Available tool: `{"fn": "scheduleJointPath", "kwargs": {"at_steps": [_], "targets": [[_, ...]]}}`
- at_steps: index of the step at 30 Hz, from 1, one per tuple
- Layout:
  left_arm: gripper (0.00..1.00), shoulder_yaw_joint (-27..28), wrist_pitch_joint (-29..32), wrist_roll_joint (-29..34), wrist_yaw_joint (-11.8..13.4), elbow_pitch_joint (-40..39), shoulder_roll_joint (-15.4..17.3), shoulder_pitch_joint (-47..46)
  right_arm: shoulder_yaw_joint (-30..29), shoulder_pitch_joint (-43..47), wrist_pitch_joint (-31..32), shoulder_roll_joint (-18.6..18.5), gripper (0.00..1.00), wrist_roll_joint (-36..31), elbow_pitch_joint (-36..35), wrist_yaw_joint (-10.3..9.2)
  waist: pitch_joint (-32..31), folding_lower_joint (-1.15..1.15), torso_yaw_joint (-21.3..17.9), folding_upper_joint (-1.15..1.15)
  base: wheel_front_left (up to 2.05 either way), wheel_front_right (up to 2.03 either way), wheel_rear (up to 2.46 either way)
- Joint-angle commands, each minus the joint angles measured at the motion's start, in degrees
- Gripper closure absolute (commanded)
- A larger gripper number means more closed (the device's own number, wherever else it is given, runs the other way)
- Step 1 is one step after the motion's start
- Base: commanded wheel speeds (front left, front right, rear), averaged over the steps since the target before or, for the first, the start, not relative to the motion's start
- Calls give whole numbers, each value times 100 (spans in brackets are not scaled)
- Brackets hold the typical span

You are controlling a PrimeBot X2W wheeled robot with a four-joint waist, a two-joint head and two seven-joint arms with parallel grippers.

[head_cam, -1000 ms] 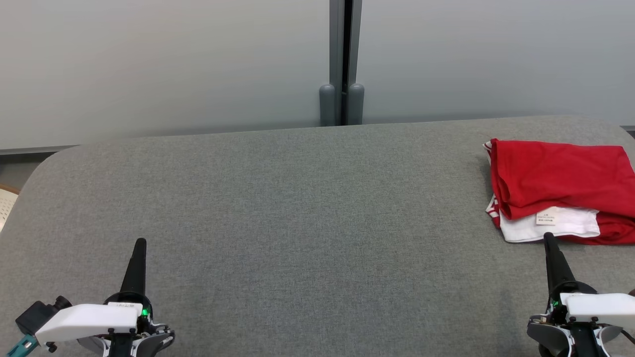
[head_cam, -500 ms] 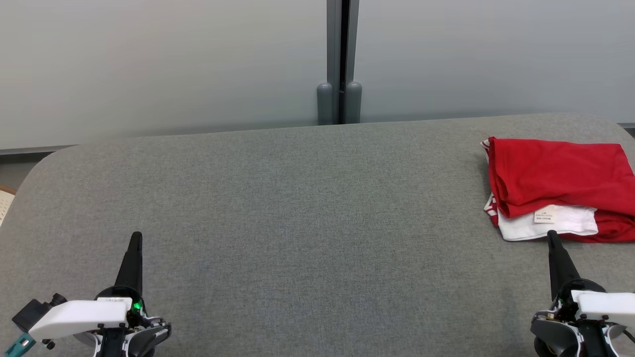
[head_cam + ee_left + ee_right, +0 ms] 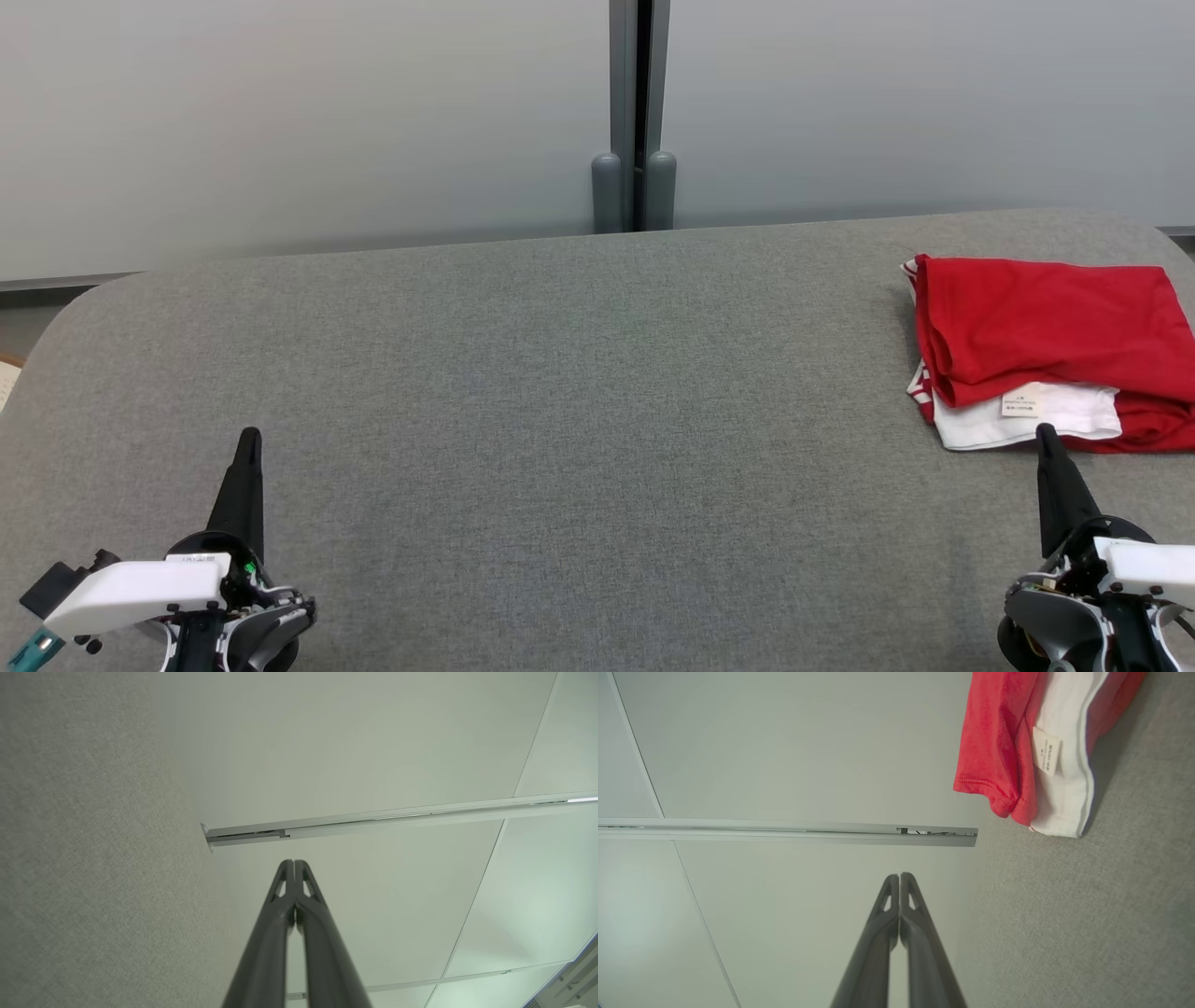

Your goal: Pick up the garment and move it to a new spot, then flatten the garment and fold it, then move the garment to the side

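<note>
Garment: the red and white garment (image 3: 1046,345) lies folded into a compact packet on the far right part of the table (image 3: 579,392), near its right edge.
Fold: a red layer sits on top. A white layer with a small label (image 3: 1020,405) shows from under it along the near edge. The red cloth is a little rumpled at its left side.
Done, as I judge it: the flattening and folding look finished. The packet already sits off to the side, so the last move seems made too.
Left to do: little or nothing, by the look of it. At most, the loose left edge could be tidied.
Left hand: the left hand (image 3: 248,443) is at the lower left, above the table and well apart from the garment. Its fingers are pressed together with nothing between them, as the left wrist view confirms (image 3: 294,865).
Right hand: the right hand (image 3: 1047,437) is at the lower right, closed and empty. In the head view its tip overlaps the garment's near edge. The right wrist view shows the hand (image 3: 899,878) apart from the cloth (image 3: 999,742).
Surroundings: pale wall panels (image 3: 327,121) stand behind the table, joined by a grey vertical strip (image 3: 635,112) with two rounded caps at its foot.
In the way: I see nothing near the garment or either hand. A wide stretch of bare grey table lies between the two hands.
</note>
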Motion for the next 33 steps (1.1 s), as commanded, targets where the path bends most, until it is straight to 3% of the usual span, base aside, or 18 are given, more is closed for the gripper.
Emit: {"fn": "scheduleJointPath", "kwargs": {"at_steps": [1,33], "targets": [[100,34,38,-114,-40,-26,30,-102,-30,-38,42,-20,100,107,-26,0,2,0,-3,0,0,0,0],[100,46,65,-191,-43,-25,30,-89,-85,-55,103,11,100,147,-23,0,7,0,-11,0,0,0,0]]}}
